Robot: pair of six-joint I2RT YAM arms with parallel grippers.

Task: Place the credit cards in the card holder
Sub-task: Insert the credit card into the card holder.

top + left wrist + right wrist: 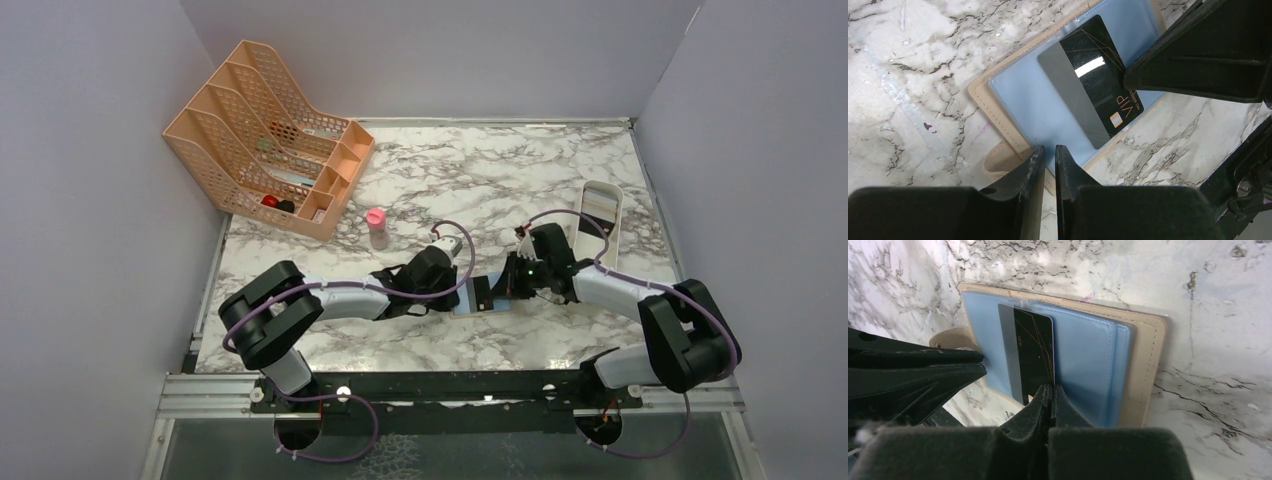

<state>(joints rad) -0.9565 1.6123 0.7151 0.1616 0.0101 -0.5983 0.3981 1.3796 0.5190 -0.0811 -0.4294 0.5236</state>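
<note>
The card holder [492,304] lies open on the marble table, tan outside and light blue inside; it also shows in the left wrist view [1023,100] and the right wrist view [1088,355]. A black credit card [1033,350] with a grey stripe lies partly slid into a blue pocket, also seen in the left wrist view [1088,65]. My right gripper [1050,389] is shut at that card's right edge. My left gripper [1048,152] is shut on the holder's blue left edge, next to the snap tab [998,162]. The two grippers meet over the holder in the top view. The other cards are not clearly visible.
A long white oblong tray [601,215] stands at the right, behind my right arm. A small pink-capped bottle [377,226] stands behind my left arm. A big peach mesh file rack [262,135] fills the back left corner.
</note>
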